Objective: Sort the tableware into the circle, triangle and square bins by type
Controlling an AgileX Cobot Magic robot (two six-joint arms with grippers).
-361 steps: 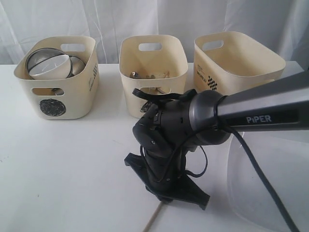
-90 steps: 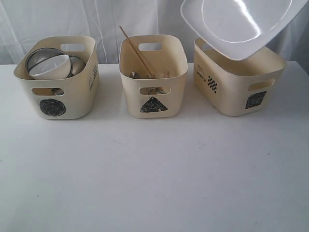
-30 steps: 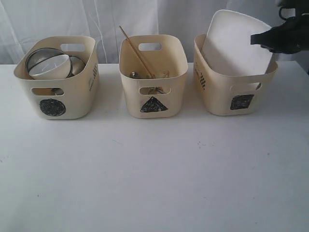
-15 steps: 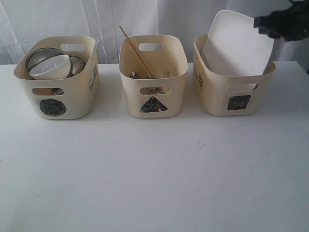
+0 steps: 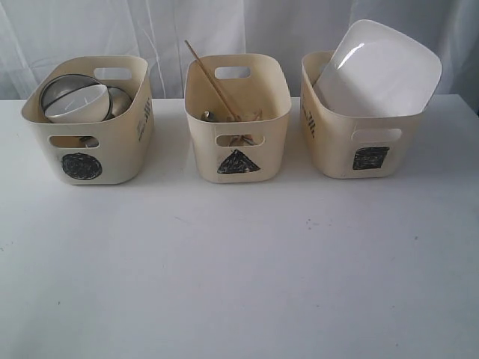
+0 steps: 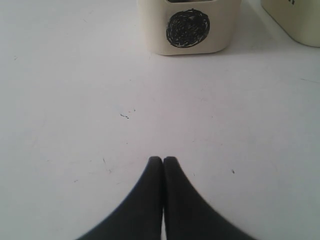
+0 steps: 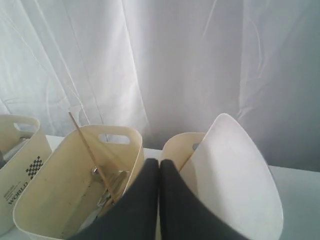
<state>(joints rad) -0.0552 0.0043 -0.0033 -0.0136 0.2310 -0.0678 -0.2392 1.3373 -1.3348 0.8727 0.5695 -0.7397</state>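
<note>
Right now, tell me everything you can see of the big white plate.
The white square plate looks glossy, ceramic or plastic, with rounded corners, a raised rim and a shallow well. It stands on edge, tilted, in the square-marked bin, its hollow face towards the exterior camera, its upper half above the rim. It leans on the bin's walls; its lower edge is hidden. Nothing else touches it.

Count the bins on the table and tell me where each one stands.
3, in one row across the exterior view: the circle bin left, the triangle bin middle, the square bin right. None appears hidden.
</note>
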